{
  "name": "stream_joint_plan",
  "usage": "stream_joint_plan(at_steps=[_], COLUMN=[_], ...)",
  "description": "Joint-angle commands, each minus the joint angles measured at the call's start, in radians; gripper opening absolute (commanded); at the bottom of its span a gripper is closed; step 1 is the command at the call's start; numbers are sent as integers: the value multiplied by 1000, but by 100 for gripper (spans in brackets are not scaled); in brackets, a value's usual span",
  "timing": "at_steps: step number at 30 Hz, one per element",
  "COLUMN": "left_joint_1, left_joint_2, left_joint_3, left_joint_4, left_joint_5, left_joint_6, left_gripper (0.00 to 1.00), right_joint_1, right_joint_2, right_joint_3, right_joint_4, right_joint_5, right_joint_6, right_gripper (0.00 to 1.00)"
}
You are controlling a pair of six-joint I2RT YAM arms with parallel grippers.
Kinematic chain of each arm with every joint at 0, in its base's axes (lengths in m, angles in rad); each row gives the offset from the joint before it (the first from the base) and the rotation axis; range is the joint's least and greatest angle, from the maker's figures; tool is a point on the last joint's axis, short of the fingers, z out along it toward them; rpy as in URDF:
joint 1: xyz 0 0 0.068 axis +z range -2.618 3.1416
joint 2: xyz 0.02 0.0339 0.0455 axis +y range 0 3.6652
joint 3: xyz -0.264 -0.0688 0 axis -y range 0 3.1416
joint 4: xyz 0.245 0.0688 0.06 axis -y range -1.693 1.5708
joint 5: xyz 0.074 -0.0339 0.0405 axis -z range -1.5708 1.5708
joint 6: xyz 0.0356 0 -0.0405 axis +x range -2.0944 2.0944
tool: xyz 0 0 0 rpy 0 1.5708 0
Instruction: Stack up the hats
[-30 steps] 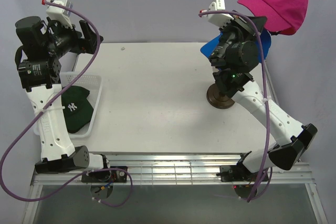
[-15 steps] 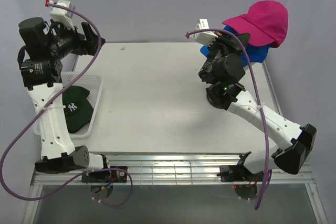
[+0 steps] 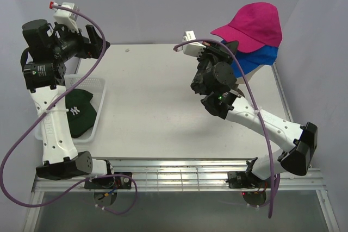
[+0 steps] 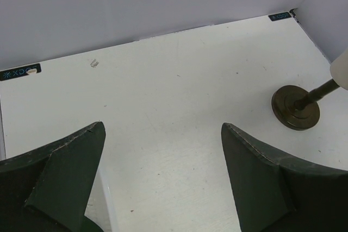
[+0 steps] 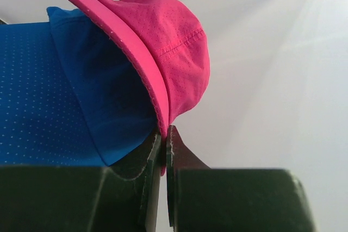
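Observation:
A magenta pink hat [image 3: 251, 24] is held high at the back right, directly over a royal blue hat [image 3: 256, 59] that covers the mannequin head. My right gripper [image 3: 229, 42] is shut on the pink hat's brim. In the right wrist view the fingers [image 5: 164, 134] pinch the brim edge, with the pink hat [image 5: 168, 42] right of the blue hat [image 5: 49, 96]. A dark green NY hat [image 3: 80, 112] lies in the white basket [image 3: 100, 84] at the left. My left gripper [image 3: 95, 41] is open and empty above the basket's far end; it also shows in the left wrist view [image 4: 163, 129]. The black hat is out of view.
The mannequin's dark round base [image 4: 296, 107] and a cream edge of its head [image 4: 341, 68] show in the left wrist view. The basket's rim [image 4: 106, 199] lies below the left finger. Grey walls close the back and sides.
My right arm has swung left with the pink hat, bringing it from the far right corner to over the blue hat. The left arm has barely moved.

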Motion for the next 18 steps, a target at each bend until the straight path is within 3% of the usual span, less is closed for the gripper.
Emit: stream_joint_plan(at_steps=[1, 18], left_joint_1=[-1, -1], left_joint_2=[-31, -29], left_joint_3=[-18, -50], left_joint_4=[14, 24], left_joint_5=[15, 41], left_joint_6=[9, -2], left_gripper=[98, 98], right_joint_1=[32, 23], right_joint_2=[-18, -91], right_joint_3=[-8, -132], right_joint_4=[9, 24], right_joint_5=[25, 82], right_joint_6=[42, 78], right_gripper=[8, 8])
